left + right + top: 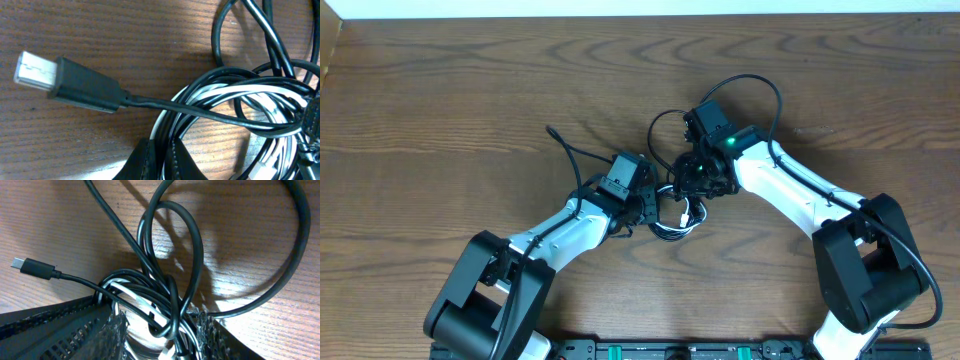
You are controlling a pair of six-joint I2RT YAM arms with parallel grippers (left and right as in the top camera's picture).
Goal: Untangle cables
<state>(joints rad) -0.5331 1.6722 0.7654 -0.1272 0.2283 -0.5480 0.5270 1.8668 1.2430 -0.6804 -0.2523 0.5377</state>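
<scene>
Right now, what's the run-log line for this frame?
phase: untangling | left gripper: shut on cable tangle | right gripper: open, astride tangle | black cable, white cable: intertwined

The wooden counter [440, 90] carries one tangled bundle: a black cable [192, 230] and a white cable [240, 92].

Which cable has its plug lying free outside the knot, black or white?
The black cable. Its plug lies flat on the table, clear of the bundle, while the white cable shows only tangled with the black loops.
</scene>
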